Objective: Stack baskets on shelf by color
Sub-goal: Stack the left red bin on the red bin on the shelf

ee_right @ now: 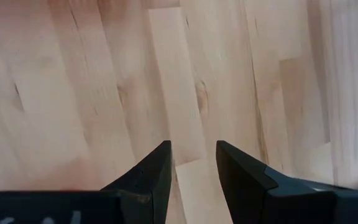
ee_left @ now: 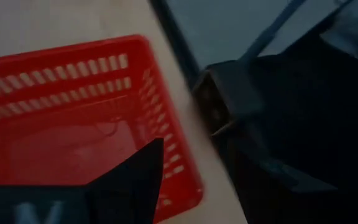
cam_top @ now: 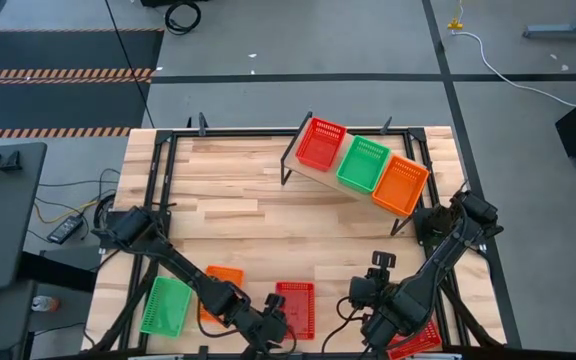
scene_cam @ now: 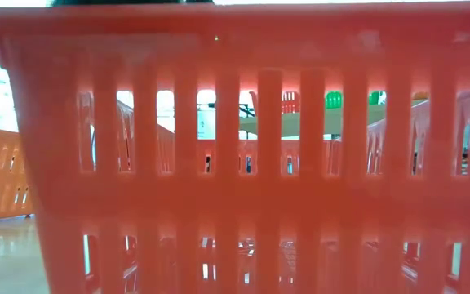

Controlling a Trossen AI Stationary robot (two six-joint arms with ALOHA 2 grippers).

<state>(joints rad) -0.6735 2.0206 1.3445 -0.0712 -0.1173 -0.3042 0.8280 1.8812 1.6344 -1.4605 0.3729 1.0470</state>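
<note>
The shelf [cam_top: 311, 173] stands at the table's far right and carries a red basket [cam_top: 320, 143], a green basket [cam_top: 362, 163] and an orange basket [cam_top: 400, 185] side by side. Near the front edge lie a green basket [cam_top: 165, 305], an orange basket [cam_top: 224, 283] and a red basket [cam_top: 297, 308]. My left gripper [cam_top: 273, 324] hovers at this red basket's [ee_left: 61, 118] left edge; both fingers show, one on each side of the basket's wall. My right gripper [ee_right: 192, 155] stands open over bare wood with nothing between its fingers. A second red basket [cam_top: 416, 340] lies partly under the right arm. My left gripper comes slanting down at the front red basket from the table's left. Whether either finger touches the basket's inside or wall, I cannot tell.
The front red basket's slotted wall [scene_cam: 243, 163] fills the low view, with the shelf's baskets seen through its slots. The table's middle [cam_top: 268, 220] is bare wood. The right arm [ee_left: 291, 124] stands close beside the red basket. A black frame rail [cam_top: 168, 180] runs around the tabletop.
</note>
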